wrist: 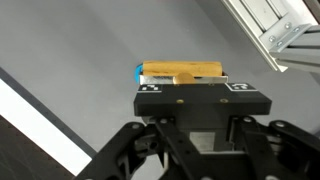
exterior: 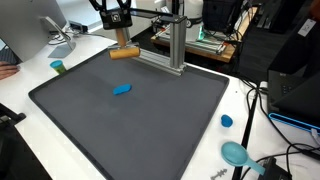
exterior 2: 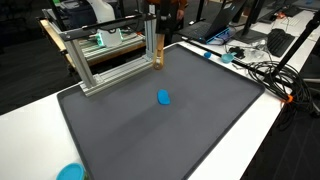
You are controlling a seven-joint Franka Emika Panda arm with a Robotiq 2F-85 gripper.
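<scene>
My tool is pressed together on a wooden roller with a handle, which hangs from it just over the far edge of the dark mat. In the wrist view the tool fills the lower half. Its black body hides the fingertips there, and the roller lies crosswise just beyond it, with a blue piece on the mat showing from behind it at one side. In an exterior view the roller looks upright below the tool, close against a post of the aluminium frame.

The aluminium frame stands on the back rim of the mat, just beside the roller, and a corner of it shows in the wrist view.

Out on the dark mat, well apart from my tool, lies the small blue piece, seen in both exterior views.

The mat rests on a white counter. Off the mat, on the counter, stand a small green cup near one corner, a small blue cap beside the opposite edge, and a teal round thing near the front. Cables lie along the counter edge.
</scene>
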